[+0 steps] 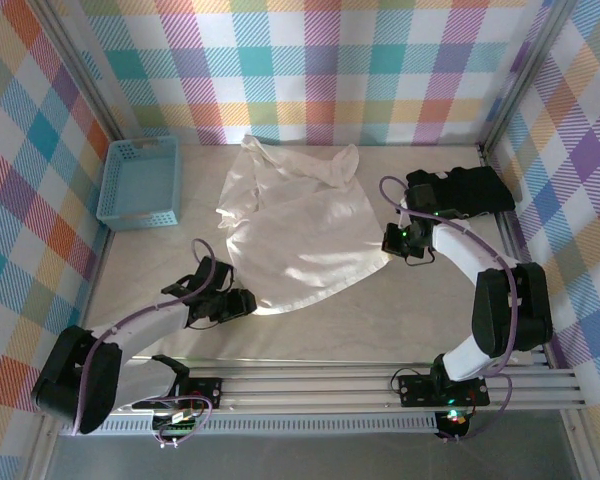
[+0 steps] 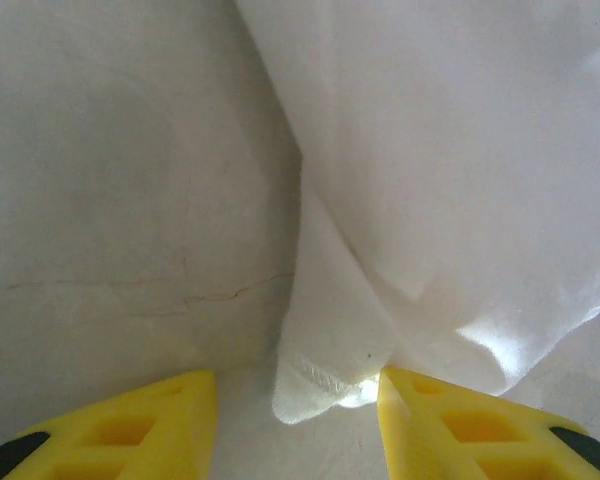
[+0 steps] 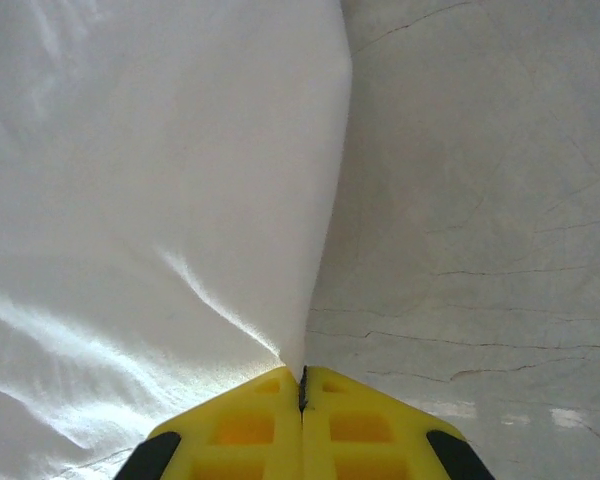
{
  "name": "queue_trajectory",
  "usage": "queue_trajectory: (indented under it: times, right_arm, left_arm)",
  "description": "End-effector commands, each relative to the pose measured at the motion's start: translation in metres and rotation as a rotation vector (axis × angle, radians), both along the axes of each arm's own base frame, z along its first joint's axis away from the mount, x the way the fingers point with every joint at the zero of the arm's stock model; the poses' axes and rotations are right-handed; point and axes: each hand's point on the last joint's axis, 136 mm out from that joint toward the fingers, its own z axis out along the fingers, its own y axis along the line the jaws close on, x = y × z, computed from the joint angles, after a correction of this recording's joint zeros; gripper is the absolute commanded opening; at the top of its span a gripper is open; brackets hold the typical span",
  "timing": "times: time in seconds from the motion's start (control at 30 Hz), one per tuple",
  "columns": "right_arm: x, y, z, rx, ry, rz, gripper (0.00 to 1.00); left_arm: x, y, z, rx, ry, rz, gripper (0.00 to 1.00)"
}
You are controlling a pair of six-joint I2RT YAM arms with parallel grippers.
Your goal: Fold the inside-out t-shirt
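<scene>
While the shirt [image 1: 295, 225] lies rumpled across the middle of the table [image 1: 380, 310], a blue basket [image 1: 140, 182] sits well apart at far left. A black garment [image 1: 485, 190] lies at far right, partly behind the right arm. The right gripper [image 3: 302, 385] has its fingers pressed together on the shirt's edge. The left gripper [image 2: 295, 400] has its fingers apart (a hem corner lies between them). Sleeves and collar are hard to tell apart in the far folds.

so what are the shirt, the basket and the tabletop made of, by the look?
t-shirt: thin white cloth, probably cotton; soft wrinkles, stitched hem. blue basket: moulded plastic, lattice walls. tabletop: pale, matte, marble-look with fine veins; maybe laminate.
</scene>
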Motion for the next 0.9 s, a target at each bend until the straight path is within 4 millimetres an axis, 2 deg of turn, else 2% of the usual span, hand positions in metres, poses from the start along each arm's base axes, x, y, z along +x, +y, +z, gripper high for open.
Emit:
queue_trajectory:
  times: [0.0, 0.17, 0.27, 0.33, 0.43, 0.47, 0.53, 0.6, 0.63, 0.7, 0.73, 0.8, 0.87]
  right_arm:
    - [0.000, 0.003, 0.006, 0.028, -0.018, 0.005, 0.00]
    - [0.001, 0.005, 0.007, 0.041, -0.024, 0.007, 0.00]
    - [0.003, 0.008, 0.012, 0.065, -0.039, 0.006, 0.00]
    - [0.008, 0.013, 0.022, 0.097, -0.072, 0.008, 0.00]
    - [0.022, 0.016, 0.057, 0.149, -0.176, -0.005, 0.00]
    - [0.027, 0.014, 0.076, 0.168, -0.229, -0.018, 0.00]
    - [0.037, 0.008, 0.123, 0.207, -0.351, -0.051, 0.00]
    - [0.041, 0.000, 0.185, 0.236, -0.518, -0.078, 0.00]
    - [0.040, -0.002, 0.215, 0.245, -0.597, -0.085, 0.00]
    - [0.026, -0.008, 0.286, 0.276, -0.783, -0.103, 0.00]
    - [0.017, -0.011, 0.316, 0.288, -0.862, -0.110, 0.00]
    - [-0.012, -0.020, 0.380, 0.306, -1.034, -0.127, 0.00]
    - [-0.043, -0.027, 0.430, 0.324, -1.166, -0.125, 0.00]
  left_arm:
    - [0.008, -0.016, 0.003, -0.057, -0.042, -0.032, 0.44]
    - [0.015, -0.018, -0.004, -0.036, -0.062, -0.051, 0.33]
    - [0.024, -0.028, -0.003, -0.071, -0.103, -0.080, 0.23]
    - [0.036, -0.032, 0.005, -0.088, -0.169, -0.079, 0.01]
    - [0.061, -0.019, 0.038, -0.036, -0.320, -0.006, 0.00]
    - [0.068, -0.010, 0.059, -0.011, -0.390, 0.036, 0.00]
    - [0.081, 0.007, 0.118, 0.012, -0.565, 0.122, 0.00]
    - [0.087, 0.024, 0.203, 0.006, -0.766, 0.204, 0.00]
    - [0.086, 0.031, 0.240, 0.002, -0.838, 0.232, 0.00]
    - [0.077, 0.044, 0.318, 0.003, -0.979, 0.272, 0.00]
    - [0.072, 0.049, 0.352, 0.005, -1.037, 0.281, 0.00]
    - [0.061, 0.059, 0.411, 0.036, -1.123, 0.285, 0.00]
    - [0.048, 0.066, 0.464, 0.023, -1.217, 0.295, 0.00]
